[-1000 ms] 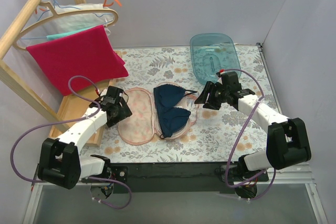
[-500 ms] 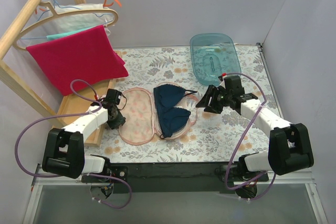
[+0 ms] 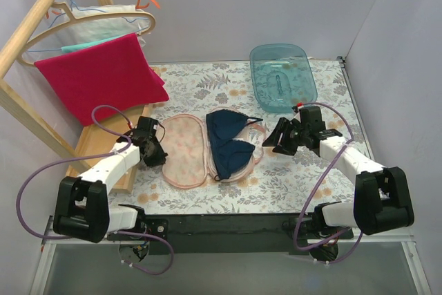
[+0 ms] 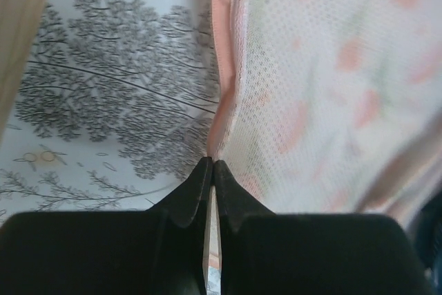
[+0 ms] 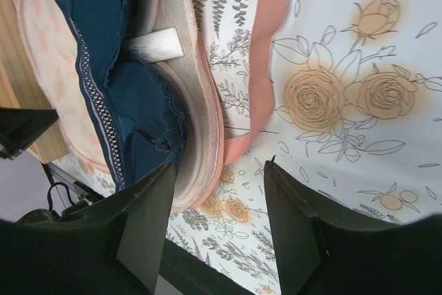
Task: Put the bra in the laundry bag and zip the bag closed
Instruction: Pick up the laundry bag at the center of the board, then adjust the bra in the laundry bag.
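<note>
From above, the table (image 3: 207,88) is covered by a pale cloth printed with grey leaves and orange roses, boxed in by plain lilac-grey walls. A black strip (image 3: 228,226) runs along the near edge, where the arm bases sit. On the left a wooden rack (image 3: 31,22) leans up out of view, carrying hangers (image 3: 103,22) and a red towel (image 3: 97,77) that droops over the cloth's far left corner. A translucent teal tub (image 3: 283,77) stands at the back right.

The laundry bag (image 3: 183,153) lies opened flat in the middle of the table, with the bra (image 3: 231,146) resting in its right half, cups up. The left gripper (image 3: 160,155) is down at the bag's left edge. The right gripper (image 3: 269,141) is low just beside the bag's right end, with its fingers spread.

The left wrist camera shows the left gripper (image 4: 211,165) with its jaws pressed together on the bag's pink edge, which runs straight into the point where the tips meet. Peach mesh of the laundry bag (image 4: 324,88) fills the right side, the printed cloth (image 4: 117,88) the left, and a strip of wood (image 4: 21,25) shows in the upper left corner.

The right wrist camera shows the right gripper (image 5: 219,165) with its jaws apart and gripping nothing. Ahead of it lies the bag's end (image 5: 200,101) with its coral zipper band (image 5: 266,53), the navy bra (image 5: 103,53) tucked against the padded wall, and a white label (image 5: 157,45). Orange roses (image 5: 345,94) mark the cloth beside it.
</note>
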### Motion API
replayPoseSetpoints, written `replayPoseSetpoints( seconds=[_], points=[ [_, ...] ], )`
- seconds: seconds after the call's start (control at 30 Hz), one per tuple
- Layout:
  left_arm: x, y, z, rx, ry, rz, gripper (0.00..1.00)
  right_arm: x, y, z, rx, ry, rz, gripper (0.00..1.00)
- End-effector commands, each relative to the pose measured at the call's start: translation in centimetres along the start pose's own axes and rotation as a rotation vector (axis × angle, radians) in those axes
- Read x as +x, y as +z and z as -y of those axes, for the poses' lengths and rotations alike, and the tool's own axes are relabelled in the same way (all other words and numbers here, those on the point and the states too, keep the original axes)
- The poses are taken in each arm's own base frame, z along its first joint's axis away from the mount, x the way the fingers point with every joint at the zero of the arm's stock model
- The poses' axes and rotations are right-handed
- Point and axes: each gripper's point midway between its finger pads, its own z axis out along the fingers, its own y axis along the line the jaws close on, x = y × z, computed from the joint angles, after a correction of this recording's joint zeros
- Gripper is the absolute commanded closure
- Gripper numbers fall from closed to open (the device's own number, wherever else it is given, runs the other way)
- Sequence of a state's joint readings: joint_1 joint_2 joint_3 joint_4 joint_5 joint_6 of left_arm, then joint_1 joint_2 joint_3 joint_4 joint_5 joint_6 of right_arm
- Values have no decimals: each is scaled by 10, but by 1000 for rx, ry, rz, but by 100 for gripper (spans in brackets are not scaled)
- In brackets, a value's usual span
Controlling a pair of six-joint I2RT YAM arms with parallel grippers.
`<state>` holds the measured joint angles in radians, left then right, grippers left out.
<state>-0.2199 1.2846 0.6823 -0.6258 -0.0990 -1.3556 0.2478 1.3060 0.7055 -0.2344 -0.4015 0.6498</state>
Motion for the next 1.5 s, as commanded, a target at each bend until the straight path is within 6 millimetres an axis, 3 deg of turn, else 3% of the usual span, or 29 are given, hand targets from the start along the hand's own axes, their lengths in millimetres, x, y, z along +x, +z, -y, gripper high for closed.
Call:
replayPoseSetpoints(
  seconds=[0.0, 0.23, 0.47, 0.83, 0.97, 1.0, 1.03, 1.1, 1.13, 1.17, 1.2, 1.23, 1.27, 1.33, 1.37, 1.43, 1.47],
  points=[
    [-17, -36, 45, 249, 59, 62, 100, -5, 3, 17, 43, 3, 26, 38],
    [-38, -79, 65, 341, 126, 130, 100, -16, 15, 25, 80, -3, 18, 40],
    [-45, -112, 88, 464, 181, 139, 100, -24, 27, 34, 117, 5, 13, 41],
    [-52, -142, 119, 580, 215, 138, 100, -33, 37, 23, 64, 25, 8, 44],
    [-51, -141, 119, 571, 219, 139, 100, -47, 10, 0, 44, -34, 98, 47],
    [-50, -139, 117, 562, 217, 136, 100, -62, -6, -14, 42, -80, 172, 48],
    [-48, -137, 117, 557, 217, 128, 100, -62, -15, -18, 61, -112, 176, 48],
    [-47, -136, 116, 555, 215, 126, 100, -69, -32, -56, 8, -220, 223, 48],
    [-46, -135, 116, 553, 216, 122, 100, -64, -34, -65, 2, -272, 203, 47],
    [-46, -136, 116, 557, 217, 122, 100, -51, -31, -83, -16, -324, 166, 47],
    [-46, -136, 117, 557, 217, 123, 100, -48, -24, -87, 15, -353, 138, 46],
    [-46, -135, 117, 558, 219, 123, 100, -53, -26, -106, 6, -404, 143, 46],
    [-46, -136, 118, 558, 219, 126, 100, -34, -11, -111, 25, -439, 68, 46],
    [-46, -136, 118, 561, 220, 127, 100, -31, -3, -130, 9, -474, 52, 45],
    [-47, -136, 119, 562, 219, 128, 100, -18, 11, -133, 17, -490, 8, 45],
    [-47, -138, 119, 568, 219, 133, 100, -17, 18, -146, 14, -510, 9, 45],
    [-46, -137, 119, 568, 218, 133, 100, -7, 30, -148, 19, -523, -28, 45]
  ],
)
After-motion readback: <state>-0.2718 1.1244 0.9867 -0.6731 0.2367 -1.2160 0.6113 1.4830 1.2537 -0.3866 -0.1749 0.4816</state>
